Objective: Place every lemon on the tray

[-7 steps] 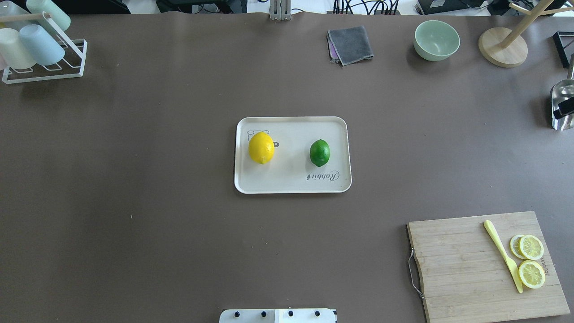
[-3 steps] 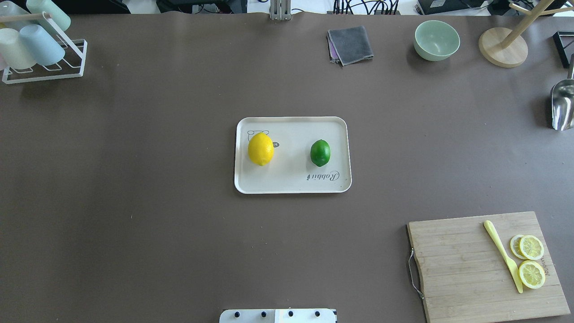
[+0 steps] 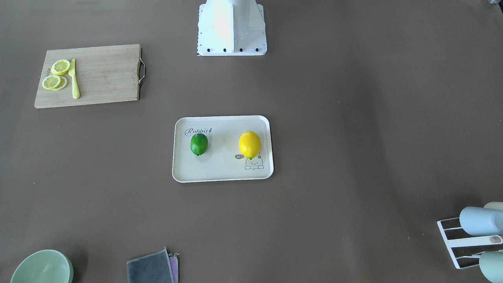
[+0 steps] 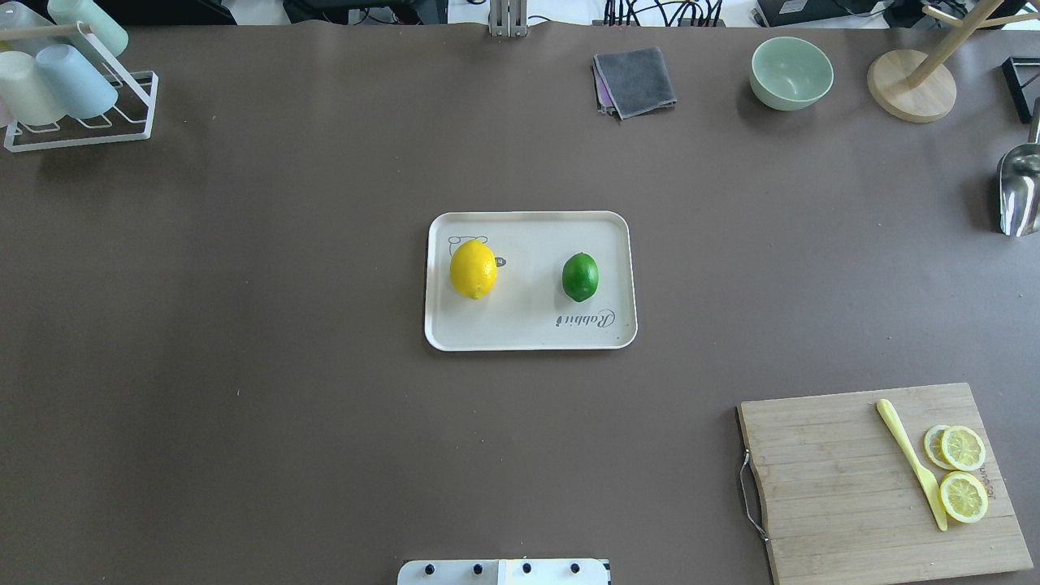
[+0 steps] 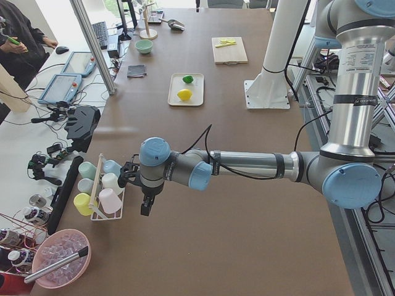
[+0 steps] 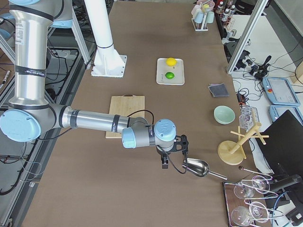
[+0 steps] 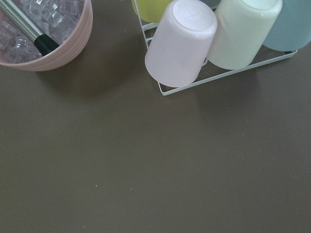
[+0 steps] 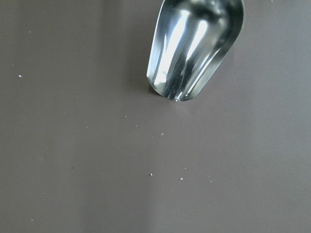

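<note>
The cream tray (image 4: 528, 333) lies mid-table; it also shows in the front view (image 3: 222, 173). On it rest the yellow lemon (image 4: 473, 270) (image 3: 249, 144) and the green lemon (image 4: 580, 277) (image 3: 199, 144), apart from each other. Both grippers are far from the tray. My left gripper (image 5: 145, 206) hangs by the cup rack at the table's left end. My right gripper (image 6: 164, 163) hangs next to the metal scoop at the right end. I cannot tell whether either is open or shut. Neither wrist view shows fingers.
A wooden cutting board (image 4: 837, 487) with lemon slices (image 4: 963, 471) and a yellow knife (image 4: 910, 463) lies front right. A green bowl (image 4: 790, 73), grey cloth (image 4: 635, 81), wooden stand (image 4: 910, 85), metal scoop (image 4: 1020, 191) and cup rack (image 4: 73, 89) line the far edge.
A dark part of my right gripper that showed by the scoop at the overhead view's right edge has left that view. The lemons and tray have not moved.
</note>
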### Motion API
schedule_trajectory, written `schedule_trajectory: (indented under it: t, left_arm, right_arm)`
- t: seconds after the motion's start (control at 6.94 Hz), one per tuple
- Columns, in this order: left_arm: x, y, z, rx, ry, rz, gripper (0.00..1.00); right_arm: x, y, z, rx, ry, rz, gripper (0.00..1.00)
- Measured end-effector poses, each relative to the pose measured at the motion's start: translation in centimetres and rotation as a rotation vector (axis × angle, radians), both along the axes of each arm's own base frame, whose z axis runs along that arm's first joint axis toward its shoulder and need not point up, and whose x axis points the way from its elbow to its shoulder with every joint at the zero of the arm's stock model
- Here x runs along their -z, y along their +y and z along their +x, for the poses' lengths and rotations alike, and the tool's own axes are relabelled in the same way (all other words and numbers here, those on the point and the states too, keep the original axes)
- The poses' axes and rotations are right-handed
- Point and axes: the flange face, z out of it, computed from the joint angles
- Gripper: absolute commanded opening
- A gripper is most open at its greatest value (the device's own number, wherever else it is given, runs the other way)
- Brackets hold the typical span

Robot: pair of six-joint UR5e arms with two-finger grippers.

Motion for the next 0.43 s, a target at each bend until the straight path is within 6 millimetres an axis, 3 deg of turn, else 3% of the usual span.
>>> schedule_trajectory:
  t: [0.43]
  left_arm:
    - [1.1, 0.3, -0.4, 0.008, 0.003, -0.019, 0.98]
  right_arm:
    - [2.7, -0.4, 0.7, -0.017, -0.015, -0.016, 1.0]
